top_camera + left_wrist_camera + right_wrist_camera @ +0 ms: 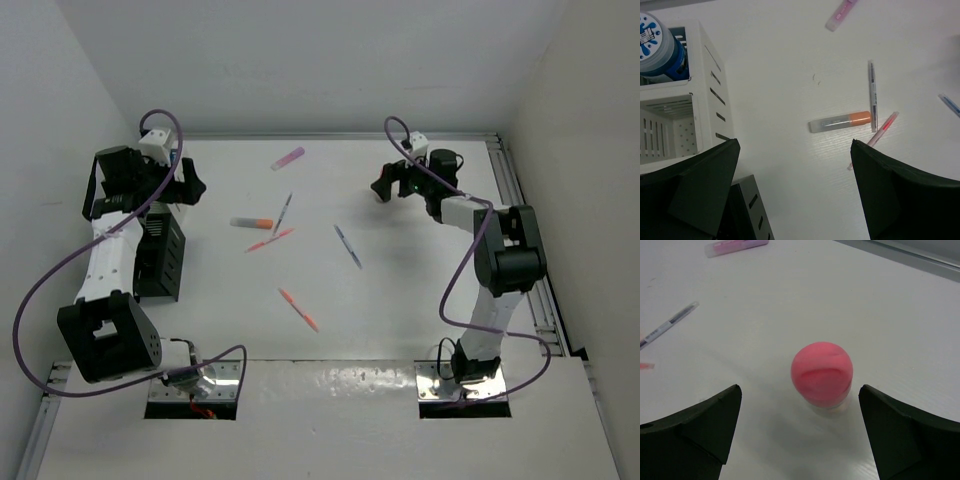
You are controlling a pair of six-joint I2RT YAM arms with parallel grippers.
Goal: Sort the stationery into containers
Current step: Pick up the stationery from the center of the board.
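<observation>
The right gripper (pixel 799 392) is hovering spread wide over the upright pink-capped bottle (pixel 822 372). The left gripper (pixel 795 145) is gaping wide beside the white organiser (pixel 705 85).

The table (pixel 890 305) is smooth and faintly glossy, the pink cap (pixel 822 371) matt, the white organiser (pixel 710 100) seemingly plastic.

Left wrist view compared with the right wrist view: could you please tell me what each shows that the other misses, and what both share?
Only the left wrist: the white organiser holding a blue-capped jar, a corner of the black organiser, an orange-capped marker and a blue pen. Only the right wrist: the pink-capped bottle, upright inside the open right gripper. Both: the pink highlighter and the grey pen.
</observation>
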